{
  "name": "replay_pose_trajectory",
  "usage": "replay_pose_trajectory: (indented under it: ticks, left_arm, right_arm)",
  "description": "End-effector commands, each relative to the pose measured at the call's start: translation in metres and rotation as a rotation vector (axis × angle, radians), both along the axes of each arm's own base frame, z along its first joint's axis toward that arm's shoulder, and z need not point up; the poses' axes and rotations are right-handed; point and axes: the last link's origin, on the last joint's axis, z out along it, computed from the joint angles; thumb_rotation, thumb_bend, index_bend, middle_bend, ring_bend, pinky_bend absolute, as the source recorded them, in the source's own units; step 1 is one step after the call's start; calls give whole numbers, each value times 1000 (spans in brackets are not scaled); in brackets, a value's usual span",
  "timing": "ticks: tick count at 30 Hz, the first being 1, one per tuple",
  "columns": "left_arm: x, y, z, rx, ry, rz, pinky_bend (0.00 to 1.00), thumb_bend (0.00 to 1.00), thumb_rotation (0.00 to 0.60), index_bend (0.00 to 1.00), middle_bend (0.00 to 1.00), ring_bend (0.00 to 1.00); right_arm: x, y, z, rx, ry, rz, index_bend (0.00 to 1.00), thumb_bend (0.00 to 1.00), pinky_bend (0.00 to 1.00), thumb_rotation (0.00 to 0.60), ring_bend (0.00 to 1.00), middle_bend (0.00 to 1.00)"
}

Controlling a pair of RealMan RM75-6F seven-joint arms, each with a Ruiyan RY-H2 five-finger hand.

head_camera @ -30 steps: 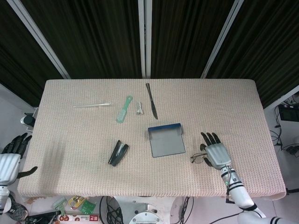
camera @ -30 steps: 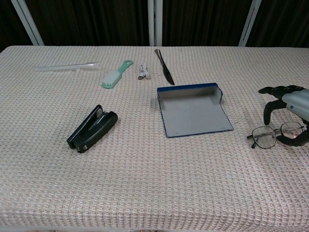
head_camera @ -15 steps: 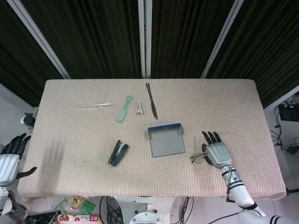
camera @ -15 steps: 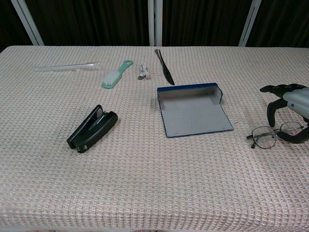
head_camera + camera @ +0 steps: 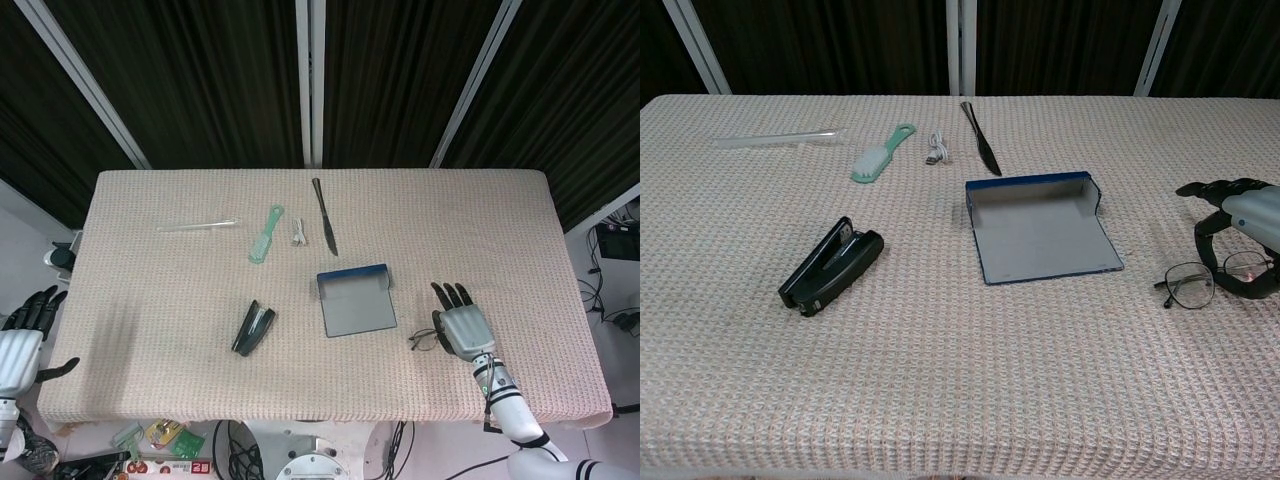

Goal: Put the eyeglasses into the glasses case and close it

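The eyeglasses (image 5: 1188, 285) (image 5: 425, 338) lie flat on the woven cloth on the right side, thin dark frame, lenses up. My right hand (image 5: 462, 327) (image 5: 1243, 222) lies over their right half with its fingers stretched out toward the far side. Its dark thumb curls round the right lens and touches the frame; thumb and forefinger pinch it at the bridge. The glasses case (image 5: 355, 300) (image 5: 1040, 240), grey inside with blue edges, lies open left of the glasses, apart from them. My left hand (image 5: 20, 345) hangs off the table's left edge, fingers apart and holding nothing.
A black stapler (image 5: 254, 328) lies left of the case. Behind it are a green brush (image 5: 265, 234), a small white cable (image 5: 298, 234), a dark knife (image 5: 324, 217) and a clear tube (image 5: 197, 226). The table's right edge runs well away from my right hand.
My right hand has barely moved over the glasses, its thumb and forefinger closing on the frame; the glasses slid slightly. The left hand has not moved.
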Motion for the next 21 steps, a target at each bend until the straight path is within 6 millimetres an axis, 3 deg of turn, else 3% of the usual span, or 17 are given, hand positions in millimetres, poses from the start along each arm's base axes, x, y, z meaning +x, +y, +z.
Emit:
replay_pose_trajectory:
  ticks: [1, 9, 21]
  left_arm:
    - [0, 0, 0, -1, 0, 1, 191, 107, 600, 49, 30, 44]
    - [-2, -1, -1, -4, -4, 5, 191, 107, 600, 49, 30, 44]
    - [-5, -3, 0, 1, -11, 10, 191, 107, 600, 49, 30, 44]
  right_arm:
    - [0, 0, 0, -1, 0, -2, 628, 369, 0, 600, 0, 0]
    - [2, 0, 3, -24, -28, 0, 707, 478, 0, 600, 0, 0]
    - [15, 1, 9, -43, -81, 32, 772, 519, 0, 600, 0, 0]
